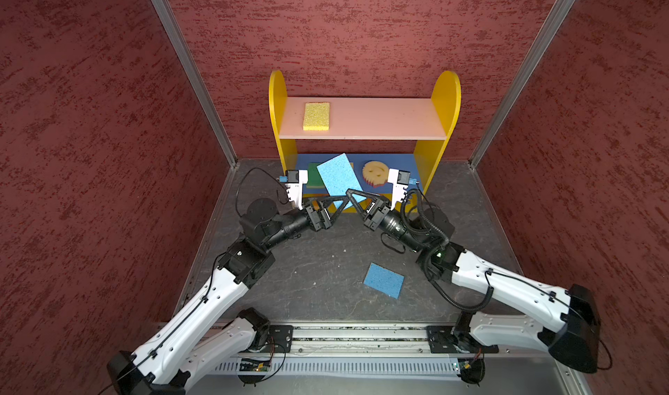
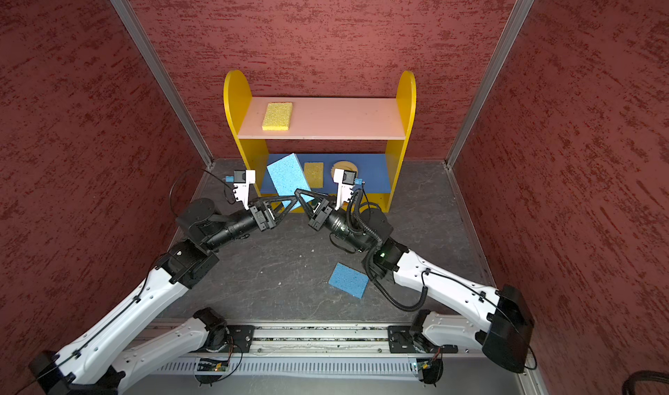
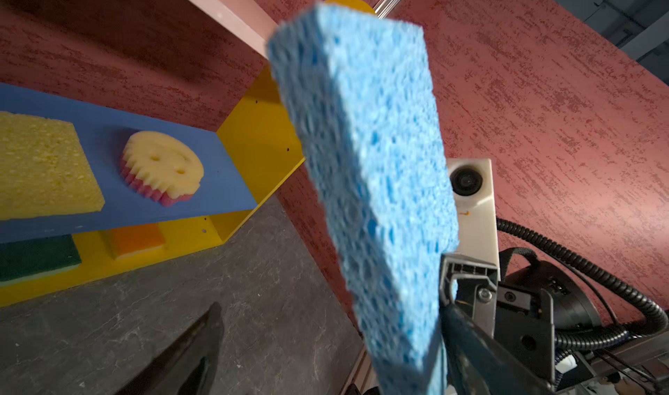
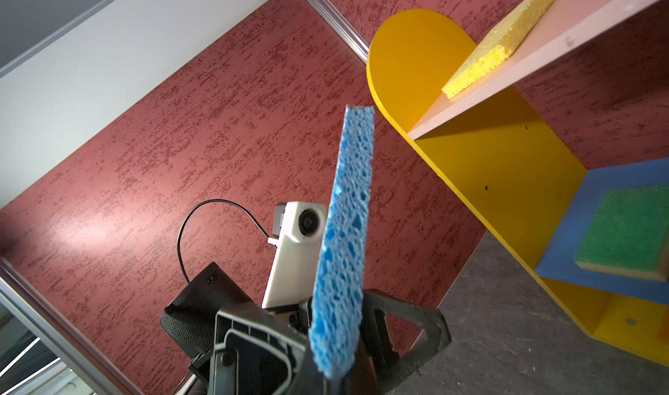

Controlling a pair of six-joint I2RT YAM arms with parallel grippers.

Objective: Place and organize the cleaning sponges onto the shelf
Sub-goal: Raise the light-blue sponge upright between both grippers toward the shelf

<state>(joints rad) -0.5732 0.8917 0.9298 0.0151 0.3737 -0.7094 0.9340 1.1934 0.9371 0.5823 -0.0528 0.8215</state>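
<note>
My right gripper [image 1: 350, 194] [image 4: 336, 369] is shut on the lower end of a blue sponge [image 1: 337, 177] [image 3: 369, 176] [image 4: 347, 230], which stands on edge in front of the shelf [image 1: 380, 121]. My left gripper [image 1: 340, 204] [image 3: 331, 313] is open. Its jaws straddle the same sponge, one finger against it and the other well off. A yellow sponge [image 1: 316, 116] lies on the pink top board. The blue middle board carries a green sponge [image 4: 626, 230], a yellow sponge [image 2: 313, 174] and the smiley sponge [image 1: 374, 174]. Dark green [image 3: 36, 255] and orange [image 3: 137, 237] sponges lie on the bottom board.
A second blue sponge [image 1: 383, 280] [image 2: 348, 280] lies flat on the dark floor near the right forearm. Red textured walls close in the back and both sides. A metal rail [image 1: 362, 339] runs along the front.
</note>
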